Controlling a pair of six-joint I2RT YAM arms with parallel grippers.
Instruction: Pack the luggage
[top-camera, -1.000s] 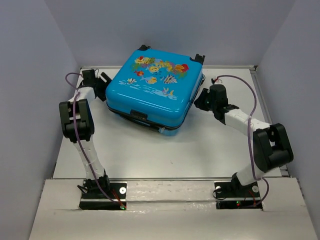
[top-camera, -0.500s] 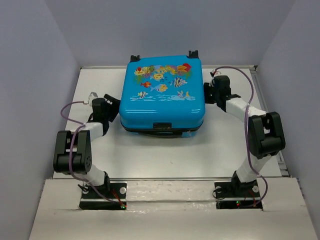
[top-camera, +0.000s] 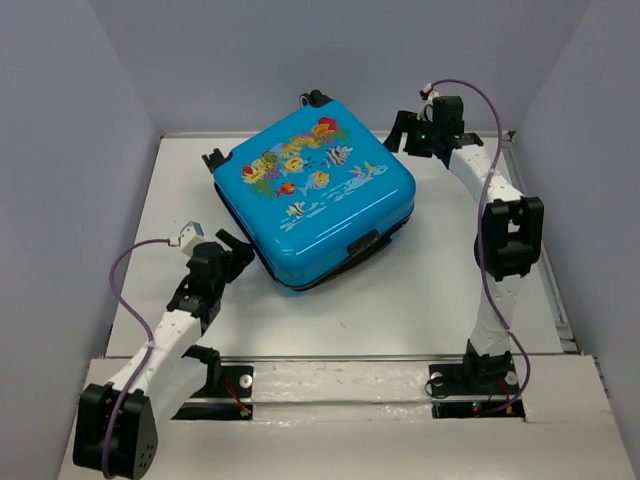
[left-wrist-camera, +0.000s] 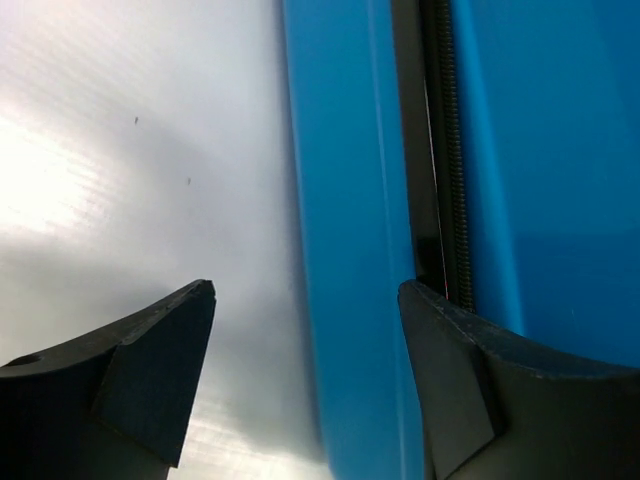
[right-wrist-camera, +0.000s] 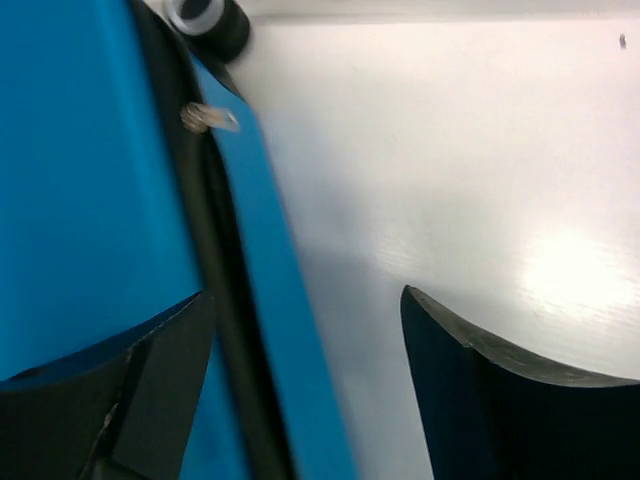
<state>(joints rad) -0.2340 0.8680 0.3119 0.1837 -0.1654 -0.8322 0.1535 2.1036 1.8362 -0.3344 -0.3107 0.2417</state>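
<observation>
While the left gripper (top-camera: 237, 250) and right gripper (top-camera: 401, 131) gape wide, the luggage (top-camera: 315, 195) has turned diagonal.

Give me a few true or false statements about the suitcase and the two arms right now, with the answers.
1. The suitcase is closed. True.
2. The suitcase stands upright on its wheels. False: it lies flat on the table, printed side up.
3. The left end effector and the right end effector are both open. True.
4. The left end effector is at the suitcase's far corner. False: it is by the near left corner; the right one is by the far right side.
</observation>
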